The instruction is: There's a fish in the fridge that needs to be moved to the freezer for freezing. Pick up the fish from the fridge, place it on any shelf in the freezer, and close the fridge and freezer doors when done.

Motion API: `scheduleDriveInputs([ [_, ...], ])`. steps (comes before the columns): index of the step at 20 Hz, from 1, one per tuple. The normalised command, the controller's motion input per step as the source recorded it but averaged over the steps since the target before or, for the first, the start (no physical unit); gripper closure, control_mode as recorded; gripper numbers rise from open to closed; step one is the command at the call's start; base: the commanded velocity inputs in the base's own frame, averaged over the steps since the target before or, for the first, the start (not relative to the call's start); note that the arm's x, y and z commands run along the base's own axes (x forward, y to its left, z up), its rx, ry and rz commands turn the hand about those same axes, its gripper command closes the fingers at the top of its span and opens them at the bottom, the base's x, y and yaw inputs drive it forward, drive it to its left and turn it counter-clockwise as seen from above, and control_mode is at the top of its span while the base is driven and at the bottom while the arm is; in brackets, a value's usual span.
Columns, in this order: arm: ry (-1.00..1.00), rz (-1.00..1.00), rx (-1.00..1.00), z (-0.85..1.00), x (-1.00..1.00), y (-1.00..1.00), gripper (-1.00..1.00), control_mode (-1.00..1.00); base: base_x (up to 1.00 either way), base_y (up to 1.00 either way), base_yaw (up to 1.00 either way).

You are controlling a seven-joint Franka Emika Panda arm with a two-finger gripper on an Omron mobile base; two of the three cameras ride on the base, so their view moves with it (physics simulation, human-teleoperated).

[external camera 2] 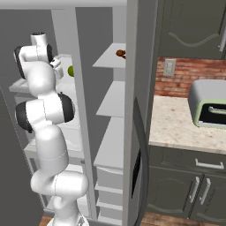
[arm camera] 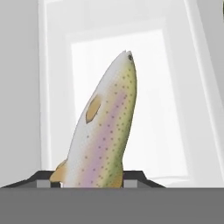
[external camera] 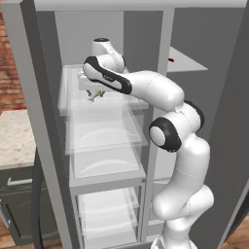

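The gripper is closed on the tail end of the fish, which juts out straight ahead from between the fingers, over an upper glass shelf inside the fridge.

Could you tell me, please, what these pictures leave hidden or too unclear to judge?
- Fish: in the hand view its tail end is cut off behind the fingertips and the bottom band, so the grip point is unseen.
- Pincer: in the left base view it is small and seen edge-on, so its jaw gap is unreadable.
- Small dark thing on the freezer shelf: too small to identify in the right base view.
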Motion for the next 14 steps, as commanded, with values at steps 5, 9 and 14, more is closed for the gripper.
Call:
scheduleDriveInputs([
  [5, 0.00, 0.02, 0.09, -0.76, -0.01, 0.00, 1.00, -1.00, 0.00, 0.00, 0.00],
  [9, 0.03, 0.06, 0.13, -0.99, 0.00, 0.09, 1.00, -1.00, 0.00, 0.00, 0.00],
  [14, 0.16, 0.13, 0.04, -1.00, 0.00, 0.23, 1.00, -1.00, 0.00, 0.00, 0.00],
])
